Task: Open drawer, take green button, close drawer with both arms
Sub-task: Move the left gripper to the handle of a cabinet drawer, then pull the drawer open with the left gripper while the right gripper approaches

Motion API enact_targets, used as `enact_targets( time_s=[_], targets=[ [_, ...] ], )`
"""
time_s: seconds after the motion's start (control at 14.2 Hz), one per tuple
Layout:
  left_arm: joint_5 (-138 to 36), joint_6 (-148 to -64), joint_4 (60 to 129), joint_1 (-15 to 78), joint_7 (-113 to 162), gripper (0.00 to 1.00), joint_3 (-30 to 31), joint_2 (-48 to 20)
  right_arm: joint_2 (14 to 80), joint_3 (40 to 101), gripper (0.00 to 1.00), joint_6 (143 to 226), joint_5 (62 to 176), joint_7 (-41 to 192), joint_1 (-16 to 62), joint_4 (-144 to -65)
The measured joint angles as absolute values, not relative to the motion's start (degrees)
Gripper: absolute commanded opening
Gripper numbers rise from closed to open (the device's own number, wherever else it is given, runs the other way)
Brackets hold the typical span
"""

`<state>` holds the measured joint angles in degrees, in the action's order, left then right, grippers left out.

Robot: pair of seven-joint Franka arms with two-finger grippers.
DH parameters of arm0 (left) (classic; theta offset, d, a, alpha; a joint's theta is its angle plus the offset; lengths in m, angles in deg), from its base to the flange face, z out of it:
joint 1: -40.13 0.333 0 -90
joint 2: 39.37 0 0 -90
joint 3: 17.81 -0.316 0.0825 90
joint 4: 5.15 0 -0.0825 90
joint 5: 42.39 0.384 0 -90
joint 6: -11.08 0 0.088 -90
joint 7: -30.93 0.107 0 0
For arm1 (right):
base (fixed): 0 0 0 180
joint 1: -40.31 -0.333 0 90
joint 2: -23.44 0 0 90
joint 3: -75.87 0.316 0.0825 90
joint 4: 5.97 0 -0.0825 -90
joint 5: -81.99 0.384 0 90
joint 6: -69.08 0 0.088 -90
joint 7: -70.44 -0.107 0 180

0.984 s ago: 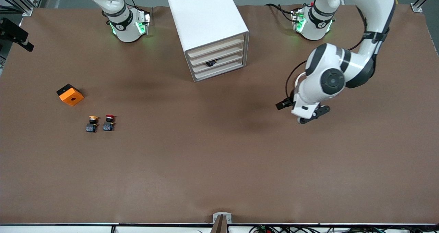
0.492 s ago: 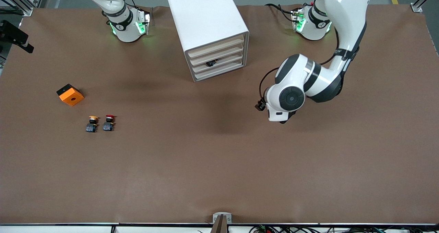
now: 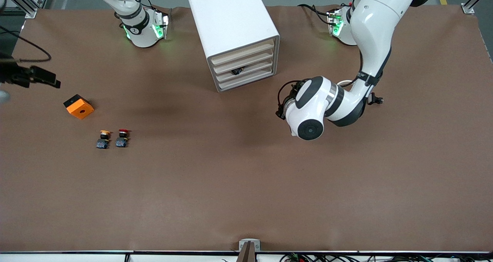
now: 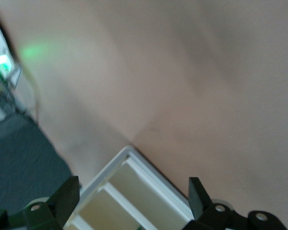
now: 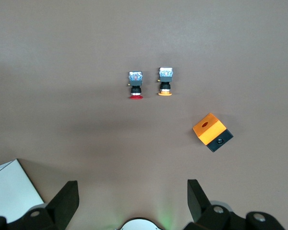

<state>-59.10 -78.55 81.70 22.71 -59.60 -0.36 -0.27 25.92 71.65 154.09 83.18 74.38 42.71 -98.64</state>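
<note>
Two arms in my feed, only one of them near the work. Left arm (image 3: pixel 327 104) reaches from its base to the table in front of the cabinet (image 3: pixel 235 34), toward its own end; left gripper (image 4: pixel 134 201) faces the cabinet's open front, fingers (image 4: pixel 67 194) spread wide, nothing between them. Right gripper (image 5: pixel 129 201) sits high over the right arm's end of the table, also spread wide and empty; in the front view I only catch its dark tip (image 3: pixel 40 77) at the frame edge. Third drawer (image 3: pixel 244 71) down looks shut or nearly so, with a small dark object (image 3: pixel 237 71) at its front. I can't tell whether that's the green button. Out on the table toward the right arm's end: orange block (image 3: pixel 79 106), and nearer the front camera a yellow-capped button (image 3: pixel 103 138) just beside a red-capped button (image 3: pixel 122 138), apart from each other.
</note>
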Motion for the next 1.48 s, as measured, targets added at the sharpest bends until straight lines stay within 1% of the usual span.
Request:
enact_targets(
  time_s=[0.14,0.35,0.56,0.84,1.41,1.48],
  targets=[
    [-61.7,-78.3,81.6,22.7,-61.8,1.00,-0.4,0.7,27.3,71.6,1.00,154.1,83.2,74.4,42.8,-97.6],
    [-66.2,-77.9,81.5,22.7,-66.1,1.00,-0.4,2.5,27.3,71.7,1.00,153.6,83.1,74.3,42.8,-97.1],
    [-68.5,-77.1,81.5,22.2,-67.3,1.00,-0.3,5.1,27.3,72.2,1.00,153.0,83.1,68.0,42.1,-97.1],
    [-71.4,-76.3,81.4,21.3,-71.9,1.00,-0.3,7.1,27.3,72.9,1.00,152.6,83.1,59.2,36.3,-96.8],
    [-76.5,-73.9,81.2,20.5,-82.4,1.00,-0.3,11.3,27.3,73.0,1.00,151.7,83.1,45.7,29.7,-96.5],
    [-77.0,-72.9,81.2,20.4,-82.9,0.92,-0.3,11.7,27.3,73.1,1.00,151.6,83.1,43.5,28.5,-96.5]
  ],
)
